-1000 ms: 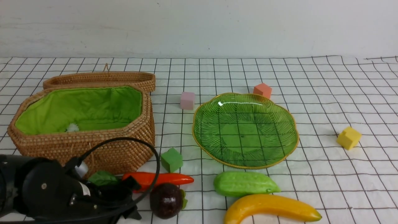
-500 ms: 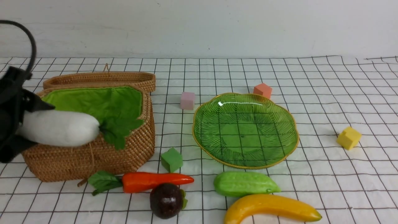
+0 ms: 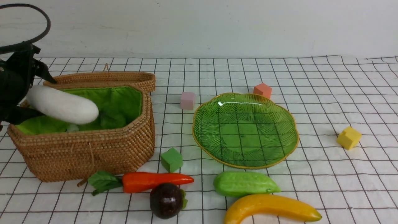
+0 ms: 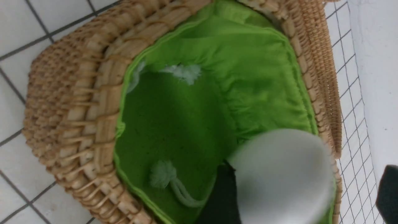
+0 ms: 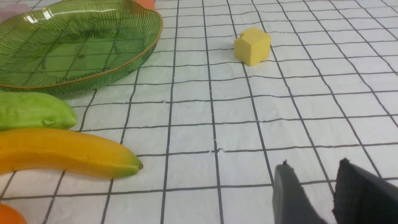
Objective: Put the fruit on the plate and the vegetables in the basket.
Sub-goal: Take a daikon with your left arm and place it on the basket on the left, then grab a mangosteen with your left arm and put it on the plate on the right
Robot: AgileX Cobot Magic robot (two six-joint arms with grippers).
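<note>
The white radish (image 3: 67, 109) (image 4: 279, 174) hangs tilted over the green-lined wicker basket (image 3: 93, 149) (image 4: 77, 102). My left gripper (image 3: 37, 96) (image 4: 306, 186) stands open around it: one finger touches the radish, the other is well clear. In front lie the carrot (image 3: 155, 181), the dark purple fruit (image 3: 166, 200), the green cucumber (image 3: 245, 183) (image 5: 31, 110) and the banana (image 3: 270, 210) (image 5: 62, 152). The green glass plate (image 3: 193, 127) (image 5: 124, 70) holds nothing. My right gripper (image 5: 314, 165) is open over bare cloth, right of the banana, and does not show in the front view.
The basket's lid (image 3: 102, 79) leans behind it. Foam cubes dot the checked cloth: pink (image 3: 187, 100), orange (image 3: 262, 90), yellow (image 3: 349, 137) (image 5: 252, 46) and green (image 3: 171, 159). An orange rounded edge (image 5: 9, 216) shows beside the banana.
The left arm rose from the table's front edge, carrying the radish up over the basket. Its jaws have widened and the radish now tips down into the basket.
</note>
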